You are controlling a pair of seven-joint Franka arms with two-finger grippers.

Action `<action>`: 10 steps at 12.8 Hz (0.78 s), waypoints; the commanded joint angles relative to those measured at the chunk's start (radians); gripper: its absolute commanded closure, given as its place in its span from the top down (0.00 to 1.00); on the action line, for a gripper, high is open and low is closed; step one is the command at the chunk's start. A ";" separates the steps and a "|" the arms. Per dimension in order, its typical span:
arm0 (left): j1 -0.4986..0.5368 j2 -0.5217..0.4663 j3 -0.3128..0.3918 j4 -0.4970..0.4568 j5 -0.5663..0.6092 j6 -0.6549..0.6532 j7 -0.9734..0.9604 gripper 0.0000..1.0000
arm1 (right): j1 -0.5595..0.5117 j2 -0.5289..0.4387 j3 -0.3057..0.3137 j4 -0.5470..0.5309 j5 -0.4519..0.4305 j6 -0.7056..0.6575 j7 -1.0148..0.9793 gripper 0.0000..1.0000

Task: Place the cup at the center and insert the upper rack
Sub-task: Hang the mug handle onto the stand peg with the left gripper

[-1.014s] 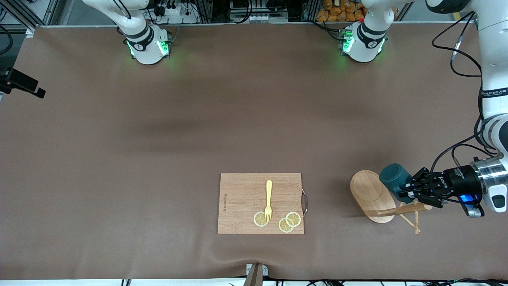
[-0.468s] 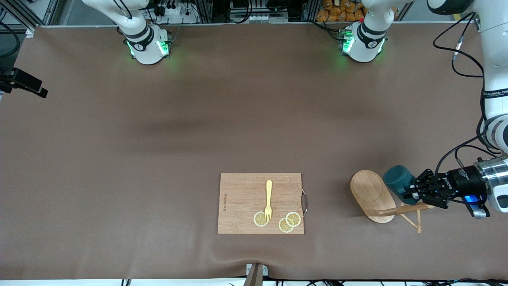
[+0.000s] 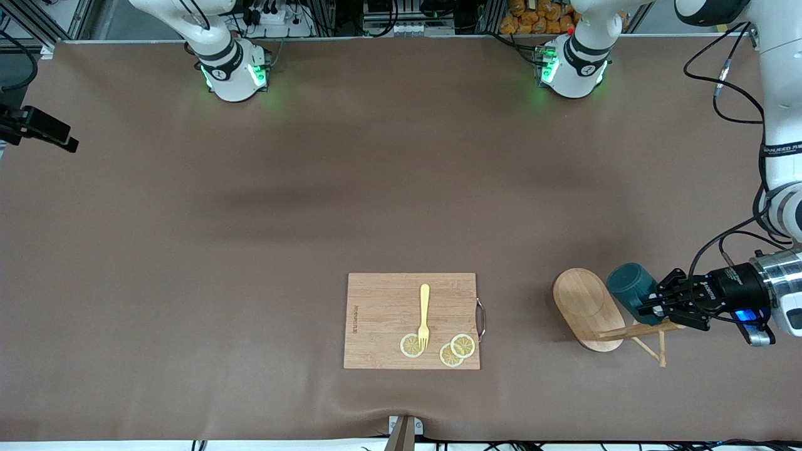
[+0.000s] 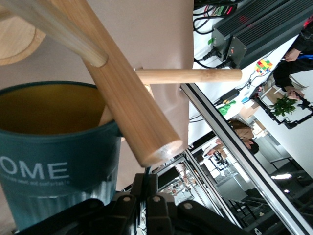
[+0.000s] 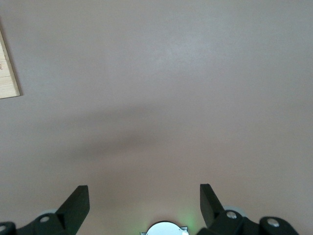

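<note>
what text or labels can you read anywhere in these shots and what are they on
"OME": white capitals on the side of the teal cup; the start of the word is cut off by the wrist picture's edge.
Small print on the cutting board: too small to read.
Lettering on the left arm's white link: too blurred to read.
Print on the left tool: too small to read.

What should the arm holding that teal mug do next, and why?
Probably carry it clear toward the middle of the table. The left gripper is shut on the cup, which hangs close over the upright wooden rack, its post right against the rim. The right gripper waits open.
</note>
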 commanded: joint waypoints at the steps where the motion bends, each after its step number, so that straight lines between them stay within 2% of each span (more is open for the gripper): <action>1: 0.009 0.026 -0.008 0.032 -0.035 0.000 0.016 1.00 | 0.008 -0.007 0.001 0.005 -0.019 -0.012 0.018 1.00; 10: 0.014 0.009 -0.009 0.043 -0.033 -0.032 -0.030 1.00 | 0.017 -0.007 0.001 0.007 -0.017 -0.013 0.019 1.00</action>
